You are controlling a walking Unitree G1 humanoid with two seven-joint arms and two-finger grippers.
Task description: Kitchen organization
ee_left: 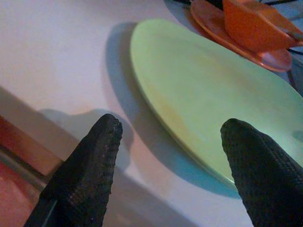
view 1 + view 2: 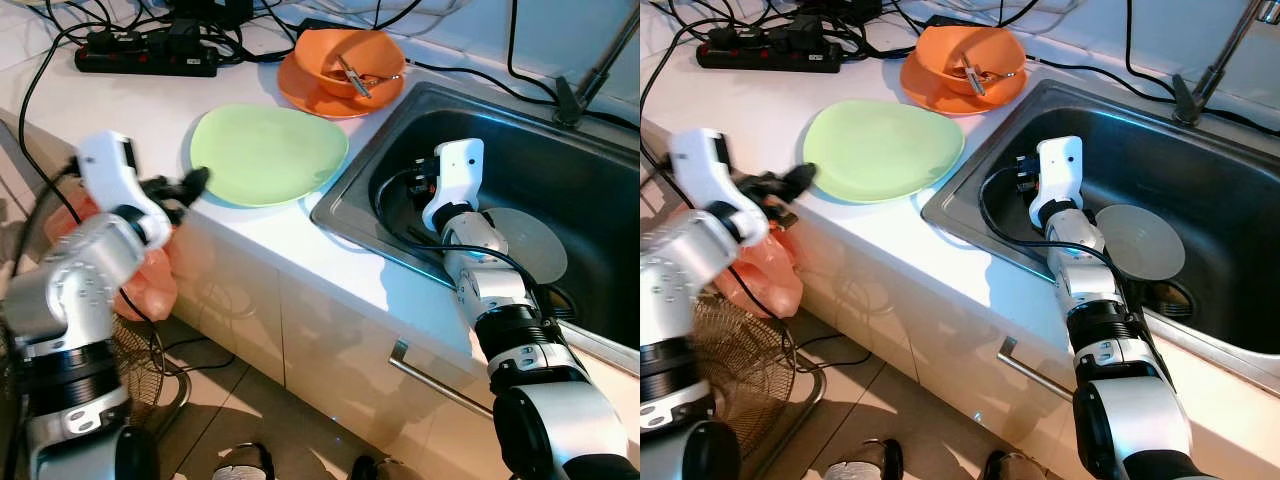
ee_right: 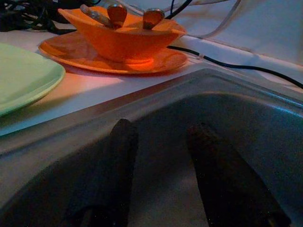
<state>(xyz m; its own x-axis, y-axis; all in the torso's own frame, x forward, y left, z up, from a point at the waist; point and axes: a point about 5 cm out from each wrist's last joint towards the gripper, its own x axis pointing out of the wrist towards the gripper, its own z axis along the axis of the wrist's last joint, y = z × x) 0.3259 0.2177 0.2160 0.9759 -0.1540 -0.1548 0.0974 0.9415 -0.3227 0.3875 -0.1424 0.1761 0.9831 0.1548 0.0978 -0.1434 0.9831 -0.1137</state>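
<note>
A pale green plate (image 2: 268, 152) lies on the white counter, near its front edge. My left gripper (image 2: 190, 184) is at the plate's left rim, open; in the left wrist view its fingers (image 1: 102, 142) stand wide apart, level with the near rim and holding nothing. Behind the green plate, an orange bowl (image 2: 350, 62) with metal utensils (image 2: 352, 75) in it sits on an orange plate (image 2: 325, 98). My right gripper (image 3: 163, 127) is down inside the steel sink (image 2: 520, 150), open and empty, facing the sink's left wall.
A grey round disc (image 2: 530, 245) lies on the sink floor beside my right arm. A black power strip (image 2: 145, 55) and cables run along the back of the counter. A faucet (image 2: 590, 80) is at back right. An orange bag (image 2: 150, 280) and fan (image 2: 735, 365) stand below left.
</note>
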